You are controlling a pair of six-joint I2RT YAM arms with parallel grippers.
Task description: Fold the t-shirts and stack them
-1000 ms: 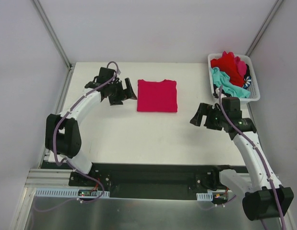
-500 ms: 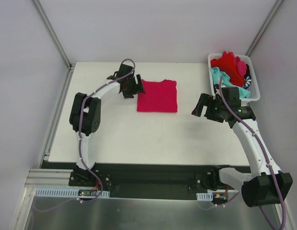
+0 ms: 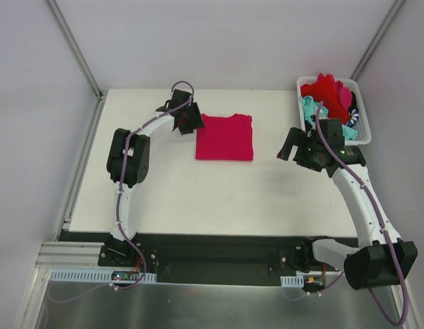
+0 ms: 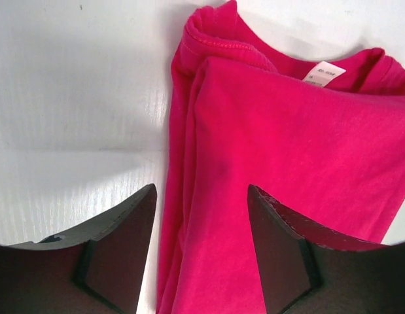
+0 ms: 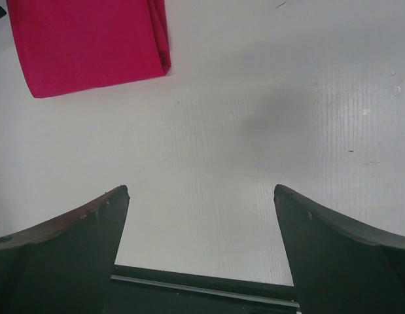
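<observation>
Since a second ago my left arm has swung in from the open table, and the left gripper (image 3: 190, 120) now sits at the upper left corner of the folded magenta t-shirt (image 3: 225, 137). Its fingers have narrowed over that second but are still apart. In the left wrist view the left gripper (image 4: 201, 196) straddles the shirt's folded left edge, one finger over bare table and the other over the magenta t-shirt (image 4: 307, 144), with nothing pinched yet. The right gripper (image 3: 288, 145) has drifted slightly up and toward the basket, with its fingers spread as wide as before. The shirt itself has not moved.

The shirt lies flat as a neat rectangle near the middle of the white table (image 3: 198, 192), with its neck label (image 4: 326, 73) showing at the collar. The white basket (image 3: 366, 131) stands in the far right corner, piled with a red t-shirt (image 3: 325, 89), a teal t-shirt (image 3: 309, 107) and a dark striped t-shirt (image 3: 353, 120).

My left arm arcs far forward, elbow raised, wrist pointing down at the shirt. The right arm reaches up its side, and the right gripper (image 5: 201, 193) hovers empty over bare table, with the magenta t-shirt (image 5: 84, 46) off to its left.
</observation>
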